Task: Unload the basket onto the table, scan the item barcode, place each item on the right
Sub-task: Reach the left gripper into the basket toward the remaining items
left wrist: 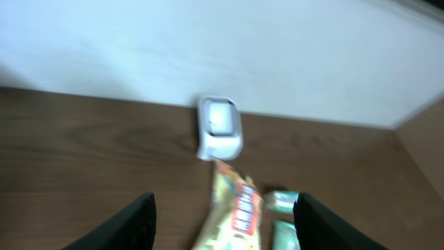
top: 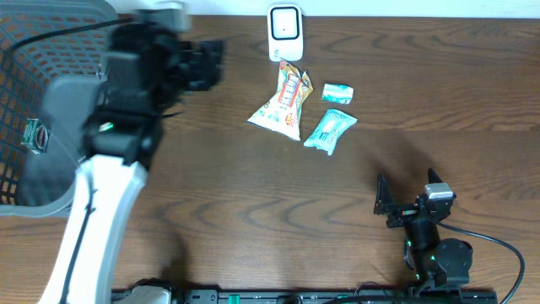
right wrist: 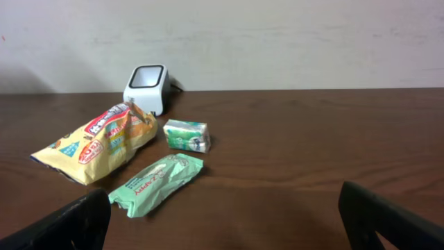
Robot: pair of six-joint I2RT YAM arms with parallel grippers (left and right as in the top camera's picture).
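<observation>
Listing contents: items lying on a dark wooden desk point(top: 253, 186)
Scanner: white barcode scanner point(top: 285, 32) standing at the far edge of the desk by the wall, its window facing the arms
Yellow snack bag point(top: 282, 101): lying flat just in front of the scanner, its top end nearly touching the scanner base
Small green box point(top: 337, 93): sitting just right of the snack bag, apart from it
Green wrapped packet point(top: 330, 130): lying nearer the arms than the box, beside the snack bag's lower end
Basket: grey mesh basket point(top: 34, 127) occupying the left edge of the desk, a small green item showing inside
Left end effector point(left wrist: 220, 226): hovering above the desk, left of the scanner, fingers standing apart and holding nothing, pointing toward scanner and snack bag
Right end effector point(right wrist: 225, 222): resting low near the front right of the desk, fingers spread wide and gripping nothing, well apart from the items
</observation>
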